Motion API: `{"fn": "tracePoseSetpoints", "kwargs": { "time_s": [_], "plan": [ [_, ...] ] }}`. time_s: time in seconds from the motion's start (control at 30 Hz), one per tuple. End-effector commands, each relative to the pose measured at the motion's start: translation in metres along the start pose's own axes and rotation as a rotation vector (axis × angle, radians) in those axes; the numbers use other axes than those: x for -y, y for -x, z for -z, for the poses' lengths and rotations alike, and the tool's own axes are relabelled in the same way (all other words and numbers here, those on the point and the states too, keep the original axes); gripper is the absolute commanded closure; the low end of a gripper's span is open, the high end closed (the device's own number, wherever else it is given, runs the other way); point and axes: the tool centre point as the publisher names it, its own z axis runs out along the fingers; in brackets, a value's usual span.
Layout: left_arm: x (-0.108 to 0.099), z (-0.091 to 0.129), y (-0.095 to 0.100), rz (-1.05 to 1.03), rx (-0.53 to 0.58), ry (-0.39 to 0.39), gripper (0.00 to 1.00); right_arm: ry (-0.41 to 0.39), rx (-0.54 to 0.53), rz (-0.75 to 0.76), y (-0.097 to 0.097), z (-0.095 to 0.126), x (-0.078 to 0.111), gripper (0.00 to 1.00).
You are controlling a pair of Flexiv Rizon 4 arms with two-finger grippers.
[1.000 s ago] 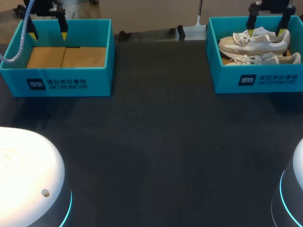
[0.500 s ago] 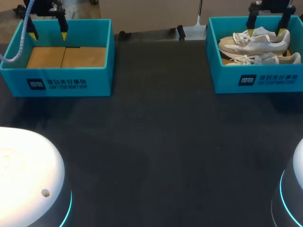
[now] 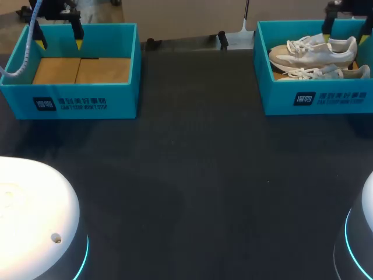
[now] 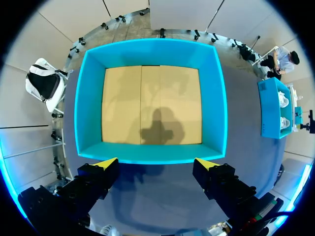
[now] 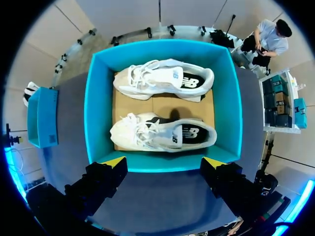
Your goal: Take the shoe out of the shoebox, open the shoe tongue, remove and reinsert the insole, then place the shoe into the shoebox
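Jaws of right arm [image 3: 349,7] have shifted rightward above the shoebox [image 3: 317,100].

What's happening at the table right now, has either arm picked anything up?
Nothing is held yet. The right gripper hovers open above the right shoebox, where two pale shoes lie side by side: the far shoe and the near shoe. The left gripper hovers open over the left shoebox, which shows only its brown cardboard floor. No shoe has been taken out.
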Motion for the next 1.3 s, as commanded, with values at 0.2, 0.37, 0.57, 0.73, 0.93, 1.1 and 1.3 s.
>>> {"fn": "tracePoseSetpoints", "kwargs": {
  "time_s": [0.2,0.37,0.57,0.73,0.93,1.1,1.3],
  "plan": [
    [0.000,0.000,0.000,0.000,0.000,0.000,0.00,0.013,0.025,-0.030,0.024,-0.015,-0.010,0.00],
    [0.000,0.000,0.000,0.000,0.000,0.000,0.00,0.025,0.040,-0.027,0.035,-0.018,-0.011,0.00],
    [0.000,0.000,0.000,0.000,0.000,0.000,0.00,0.021,0.052,-0.034,0.045,-0.028,-0.008,0.00],
    [0.000,0.000,0.000,0.000,0.000,0.000,0.00,0.034,0.046,0.005,0.051,-0.039,-0.003,0.00],
    [0.000,0.000,0.000,0.000,0.000,0.000,0.00,0.033,0.040,-0.004,0.068,-0.054,-0.005,0.09],
    [0.000,0.000,0.000,0.000,0.000,0.000,0.00,0.038,0.047,-0.001,0.081,-0.063,-0.006,0.10],
    [0.000,0.000,0.000,0.000,0.000,0.000,0.00,0.027,0.056,-0.006,0.092,-0.074,-0.005,0.00]
  ]
}}
